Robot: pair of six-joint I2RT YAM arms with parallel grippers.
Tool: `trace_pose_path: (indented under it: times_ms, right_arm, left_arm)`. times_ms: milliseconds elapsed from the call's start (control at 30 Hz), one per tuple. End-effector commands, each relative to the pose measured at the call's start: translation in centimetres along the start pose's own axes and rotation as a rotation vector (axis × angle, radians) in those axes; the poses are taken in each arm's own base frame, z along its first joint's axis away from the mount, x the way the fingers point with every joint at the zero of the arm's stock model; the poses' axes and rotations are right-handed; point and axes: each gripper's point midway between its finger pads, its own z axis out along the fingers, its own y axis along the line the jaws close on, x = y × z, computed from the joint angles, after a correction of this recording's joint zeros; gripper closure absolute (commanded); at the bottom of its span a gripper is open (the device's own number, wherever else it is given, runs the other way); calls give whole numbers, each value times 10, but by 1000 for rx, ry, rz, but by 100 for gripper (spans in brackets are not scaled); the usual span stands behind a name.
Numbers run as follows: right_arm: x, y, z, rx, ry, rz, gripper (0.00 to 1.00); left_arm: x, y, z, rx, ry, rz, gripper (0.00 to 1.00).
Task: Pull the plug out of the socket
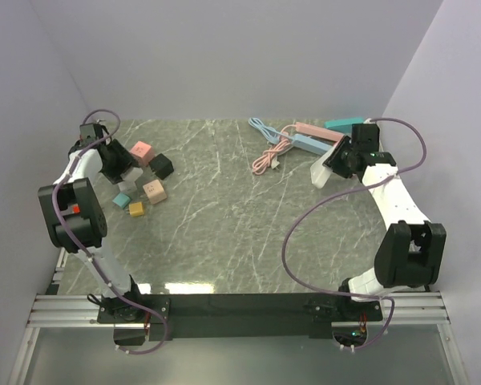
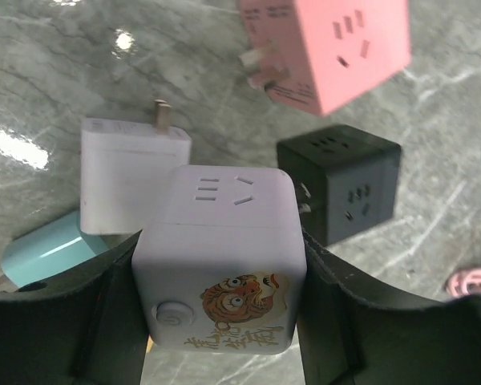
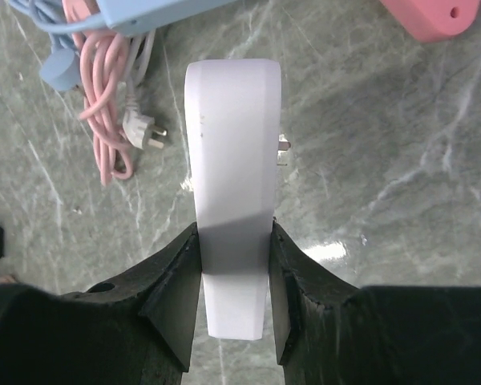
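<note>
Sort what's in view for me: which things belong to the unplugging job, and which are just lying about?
In the job: tiger-sticker cube socket, gripped by the left end effector; white plug body, gripped by the right end effector.
Lying about: pink cube, black cube, white adapter, pink cable.

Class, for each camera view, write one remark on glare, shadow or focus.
Top external: a bright glare strip lies on the marble table near the arms' bases. Left wrist: glare spots show on the table at upper left, while the tiger-sticker cube is evenly lit and sharp. Right wrist: the white adapter is brightly lit, and the dark fingers are almost featureless in shade.
</note>
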Motion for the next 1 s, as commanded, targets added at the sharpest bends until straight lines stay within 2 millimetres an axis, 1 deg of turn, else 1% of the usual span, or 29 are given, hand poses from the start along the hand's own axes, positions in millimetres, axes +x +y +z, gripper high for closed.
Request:
trace_pose_path:
  times_ms: [0,33,67,100,133,200,233,300,333,400,433,467,533,567,600,633,667,700,733,767,800,833,867,900,933,967]
  right_arm:
    - [-11,1,14,-52,-17,94,100]
    - [-13,0,17,-56,-24,106,100]
    - [-13,-4,22,-50,-19,123,100]
    - [-14,-3,24,-55,-19,142,100]
    - [-14,-5,30,-47,-17,153,100]
    - [-16,-8,36,-37,-16,186,100]
    - [-19,-10,40,-35,-26,199,100]
    - [-22,-16,48,-24,-30,250,100]
    - [-22,-18,55,-25,-28,268,100]
    - [-26,-21,60,-18,-30,317,100]
    - [-28,-25,66,-13,-31,337,100]
    - [-31,-24,68,-22,-38,353,100]
    - [-37,-28,75,-23,-53,409,100]
    - [-41,-26,78,-32,-57,434,100]
    - [-42,-26,81,-32,-55,445,100]
    - [-40,-27,90,-25,-43,457,100]
    - [-40,-23,93,-53,-33,466,100]
    - [-40,-20,96,-78,-34,495,100]
    - [-45,-19,103,-105,-51,519,100]
    - [-41,-20,107,-117,-41,555,100]
    - [-40,-18,111,-130,-35,562,100]
    - [-38,-19,118,-139,-34,568,100]
    - [-37,-20,121,-140,-26,580,100]
    - [-32,-20,124,-145,-3,596,100]
    - [-33,-21,129,-153,-10,596,99]
    - [-29,-23,131,-143,-1,603,81]
  left_arm:
    - [-30,0,4,-17,-88,-31,97]
    - [-31,3,6,-30,-90,-37,90]
    - [-32,7,10,-41,-87,-44,86]
    - [-35,7,10,-39,-90,-47,80]
    - [-34,8,11,-43,-82,-53,62]
    - [-35,8,11,-42,-82,-62,48]
    - [-37,8,10,-41,-87,-64,36]
    - [-40,4,4,-34,-108,-67,25]
    - [-42,2,1,-28,-117,-65,18]
    - [-48,-2,-7,-19,-133,-65,10]
    - [-49,-5,-9,-9,-132,-64,4]
    - [-51,-9,-15,5,-139,-60,1]
    - [-54,-16,-24,28,-152,-56,1]
    - [-56,-19,-29,38,-156,-54,1]
    - [-56,-23,-33,48,-161,-54,1]
    - [-57,-25,-38,56,-164,-53,1]
    - [-58,-32,-49,84,-176,-50,1]
    - [-57,-35,-53,106,-181,-47,1]
    - [-59,-42,-66,136,-201,-42,1]
    - [-50,-48,-69,177,-176,-42,1]
    - [-48,-51,-74,200,-174,-40,1]
    - [-46,-58,-78,236,-174,-31,1]
    - [-40,-67,-87,283,-163,-22,1]
    - [-32,-68,-87,296,-149,-13,1]
    - [-30,-73,-94,315,-156,0,1]
    - [-24,-73,-95,324,-145,7,0]
